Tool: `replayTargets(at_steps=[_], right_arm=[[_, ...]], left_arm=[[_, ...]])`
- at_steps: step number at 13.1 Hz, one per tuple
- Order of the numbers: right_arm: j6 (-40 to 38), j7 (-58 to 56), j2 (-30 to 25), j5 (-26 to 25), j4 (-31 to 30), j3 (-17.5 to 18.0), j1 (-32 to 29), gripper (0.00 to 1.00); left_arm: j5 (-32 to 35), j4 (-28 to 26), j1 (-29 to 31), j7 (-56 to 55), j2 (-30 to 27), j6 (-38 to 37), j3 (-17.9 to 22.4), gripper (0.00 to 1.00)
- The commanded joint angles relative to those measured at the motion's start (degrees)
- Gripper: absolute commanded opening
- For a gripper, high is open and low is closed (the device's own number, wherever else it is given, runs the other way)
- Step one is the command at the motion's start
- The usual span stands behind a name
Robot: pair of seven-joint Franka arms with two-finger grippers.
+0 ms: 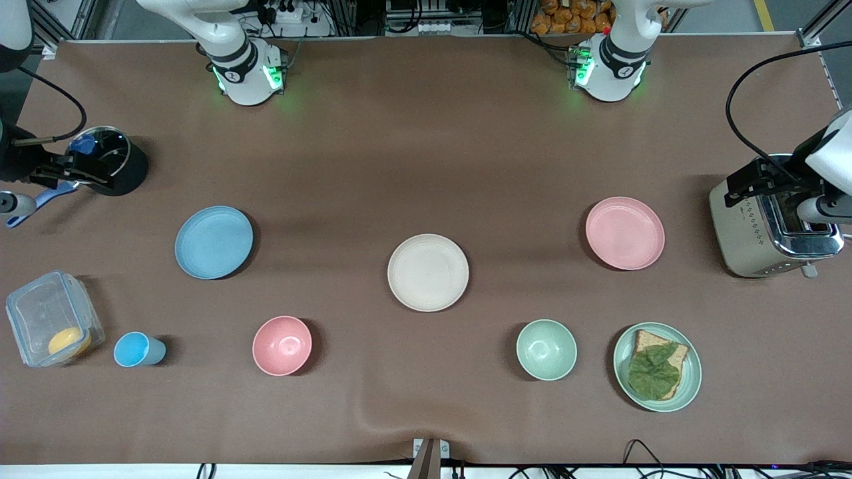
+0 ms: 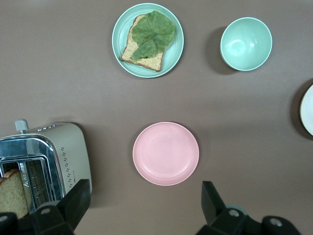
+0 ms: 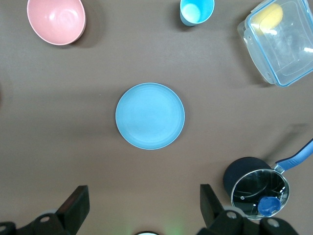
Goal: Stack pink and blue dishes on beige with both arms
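The beige plate point(image 1: 428, 272) lies mid-table with nothing on it. Toward the right arm's end rests the light blue plate point(image 1: 213, 241) point(image 3: 150, 115), and the pale pink plate point(image 1: 624, 233) point(image 2: 166, 153) rests toward the left arm's end. All three lie flat and apart from one another. My left gripper point(image 1: 749, 179) point(image 2: 145, 196) hangs high over the toaster, open and holding nothing. My right gripper point(image 1: 76, 171) point(image 3: 143, 198) hangs high over the black pot, also open and holding nothing.
A toaster point(image 1: 772, 226) holding bread stands at the left arm's end. Along the front camera's edge are a green plate with bread and leaf point(image 1: 657, 366), a green bowl point(image 1: 546, 349), a pink bowl point(image 1: 282, 345), a blue cup point(image 1: 136, 350) and a clear box point(image 1: 50, 319). A lidded black pot point(image 1: 113, 166) stands at the right arm's end.
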Motion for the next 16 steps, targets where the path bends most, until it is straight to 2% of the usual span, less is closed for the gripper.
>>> replayTargets(at_steps=[1,9,12,14,16], right_arm=[[-0.2,0.0,0.0,-0.1,0.0,-0.2,0.2,1.0],[-0.1,-0.3,0.2,-0.1,0.0,-0.3,0.1,1.0],[-0.1,-0.3,2.0,-0.1,0.2,-0.3,-0.1,1.0],[-0.1,-0.9,5.3,-0.7,0.3,-0.3,0.2,1.0],[0.1,-2.8,9.0,-0.8,-0.4,-0.4,-2.0,1.0]], left_arm=[[0.7,1.2,0.2,-0.6,0.5,-1.1,-0.1,1.0],[1.0,1.4,0.0,-0.9,0.8,-1.1,0.0,1.0],[0.7,1.4,0.2,-0.6,0.8,-1.1,0.0,1.0],[0.7,1.3,0.2,-0.6,0.8,-1.1,0.0,1.0],[0.7,1.3,0.2,-0.6,0.8,-1.1,0.0,1.0]])
